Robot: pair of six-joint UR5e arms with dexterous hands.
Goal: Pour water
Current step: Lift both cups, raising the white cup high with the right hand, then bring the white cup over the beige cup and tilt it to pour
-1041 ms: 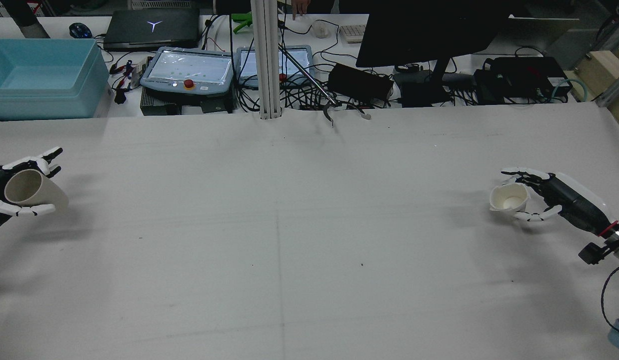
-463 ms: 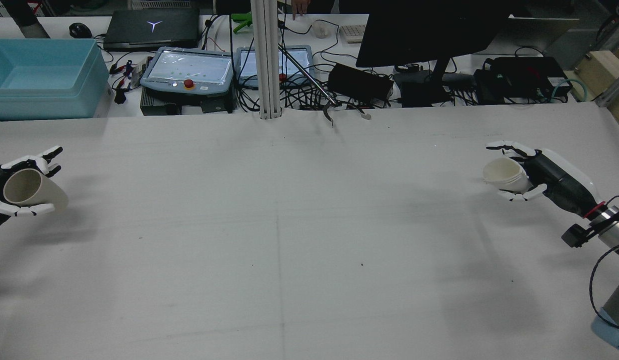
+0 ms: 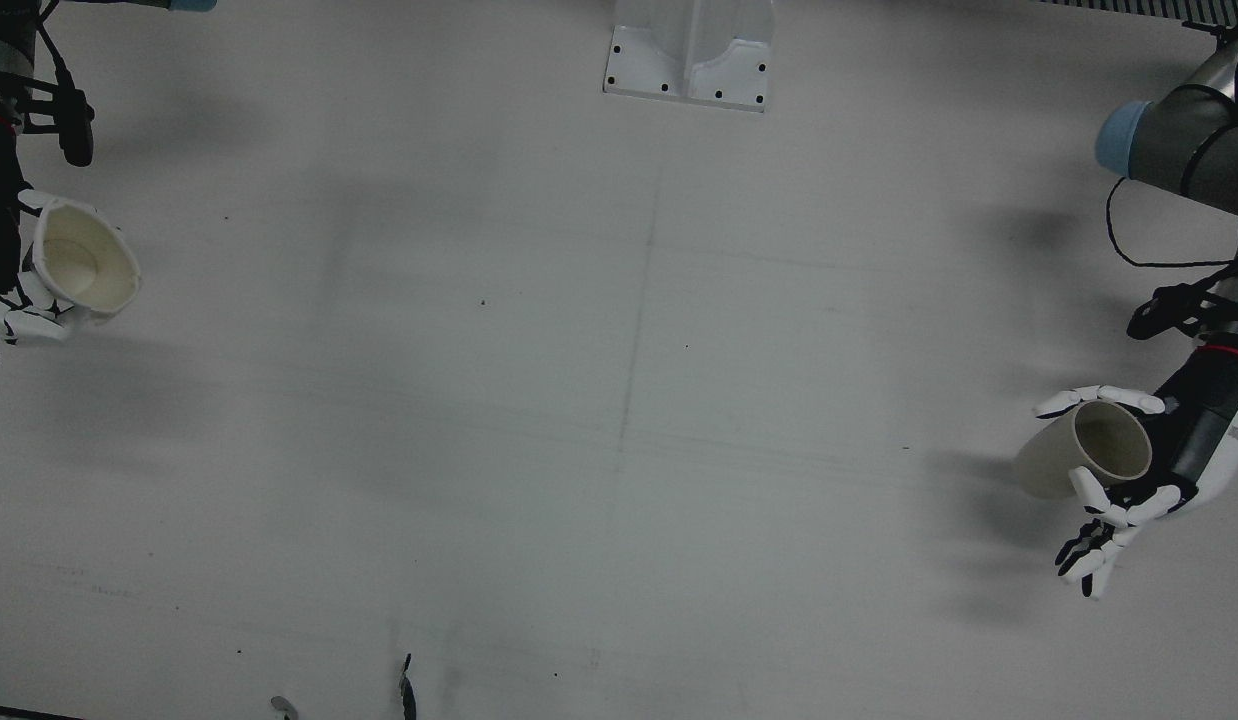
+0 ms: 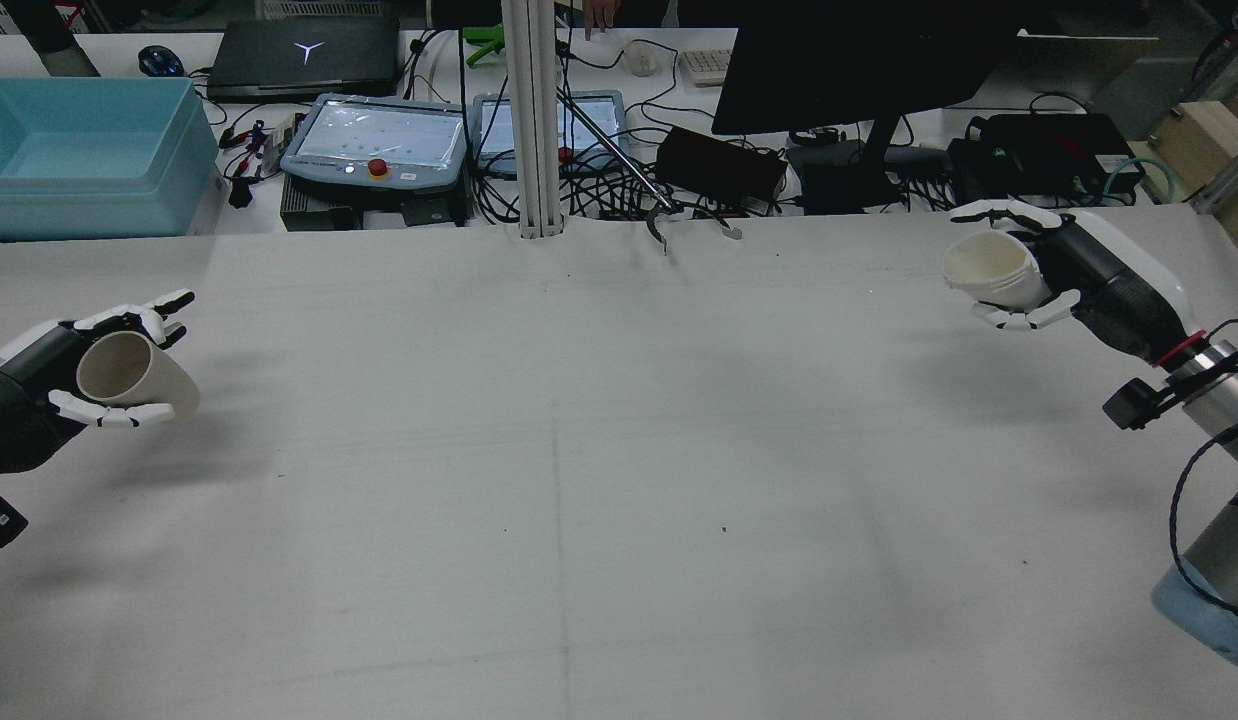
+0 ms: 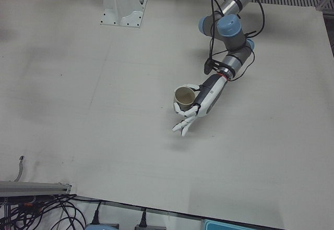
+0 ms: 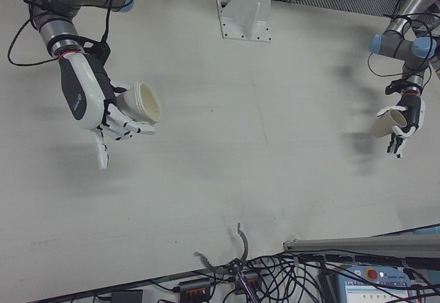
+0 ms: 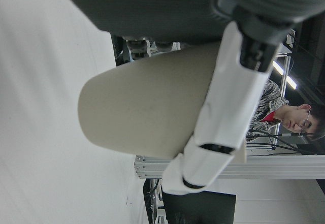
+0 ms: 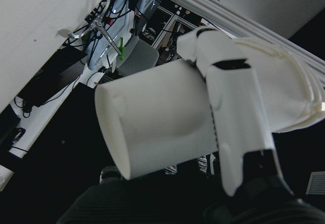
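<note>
Far apart above the table — left hand grips an upright beige paper cup; right hand grips a white paper cup.

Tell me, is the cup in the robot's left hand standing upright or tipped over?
Upright. The beige cup stands about upright in the left hand, clear of the table, its mouth facing up. The visible part of its inside looks empty.

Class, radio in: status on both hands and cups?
Left hand holds tan cup. Right hand holds white cup. Far apart, table between clear.
</note>
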